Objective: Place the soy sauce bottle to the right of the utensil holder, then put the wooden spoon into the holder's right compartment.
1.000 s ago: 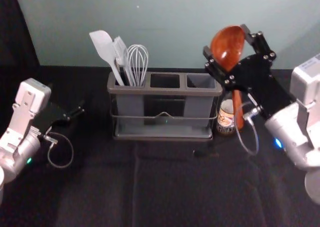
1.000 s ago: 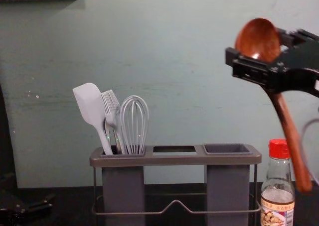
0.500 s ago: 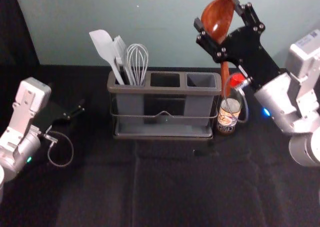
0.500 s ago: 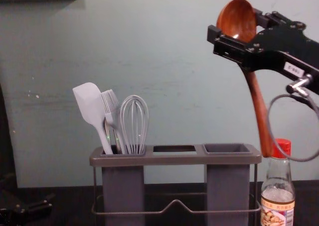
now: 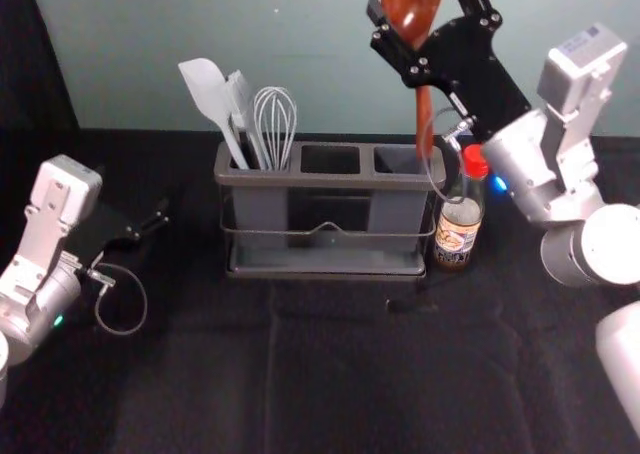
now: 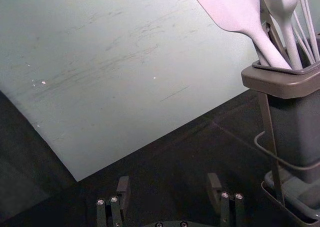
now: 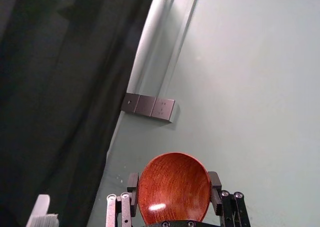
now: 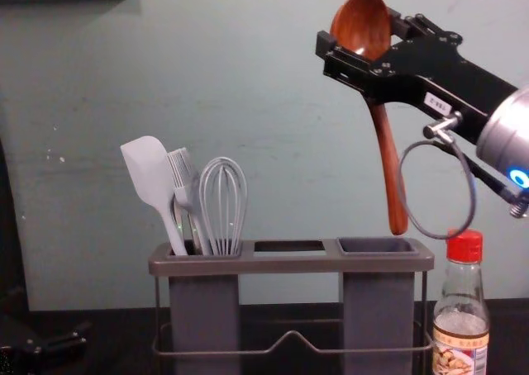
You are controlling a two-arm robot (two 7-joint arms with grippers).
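Above holder [image 8: 289,265], right hand [image 8: 360,31] grips spoon [image 8: 387,156]; left hand [image 5: 161,216] at left.

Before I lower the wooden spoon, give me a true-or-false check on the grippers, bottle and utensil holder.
1. The right gripper holds the wooden spoon by its bowl, handle downward. True.
2. The soy sauce bottle stands left of the utensil holder. False: it stands to the holder's right.
3. The whisk is in the left compartment. True.
4. The spoon's handle is down inside the right compartment. False: its tip is above the rim.
5. The left gripper is gripping the spatula. False: its fingers are open, with nothing between them.
6. The bottle's red cap is on. True.
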